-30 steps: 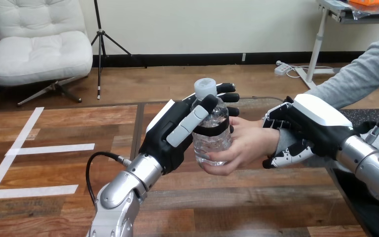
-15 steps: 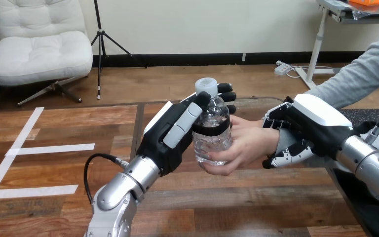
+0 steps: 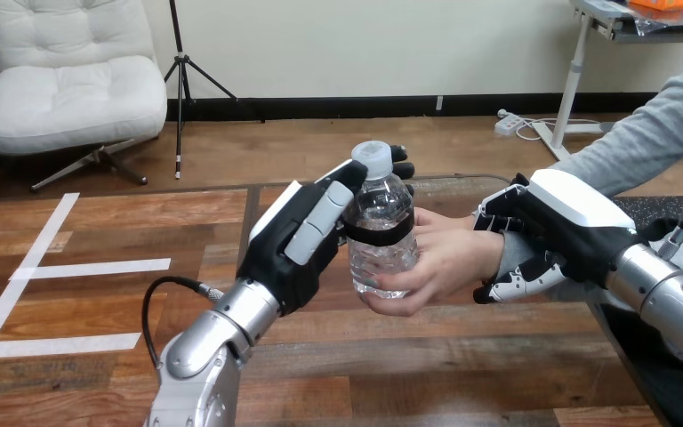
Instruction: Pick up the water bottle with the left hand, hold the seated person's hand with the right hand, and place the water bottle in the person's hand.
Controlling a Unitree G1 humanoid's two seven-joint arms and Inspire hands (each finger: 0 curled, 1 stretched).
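Observation:
A clear water bottle point(image 3: 379, 233) with a white cap and a dark band stands upright in the person's hand point(image 3: 449, 262), which cups it from the right and below. My left hand point(image 3: 289, 245) is just left of the bottle. Its thumb lies straight along the bottle's left side, and its fingertips point(image 3: 399, 164) show behind the bottle's neck, loosened. My right hand point(image 3: 556, 227) is at the right, fingers curled round the person's wrist point(image 3: 509, 253) at the grey sleeve's cuff.
The wooden table point(image 3: 409, 374) stretches below both arms. White tape strips point(image 3: 89, 267) mark its left part. The person's grey-sleeved forearm point(image 3: 649, 133) comes in from the upper right.
My left hand has loosened and drawn left: its thumb came off the bottle's front and straightened beside it. The bottle stays in the person's hand. My right hand has not moved.

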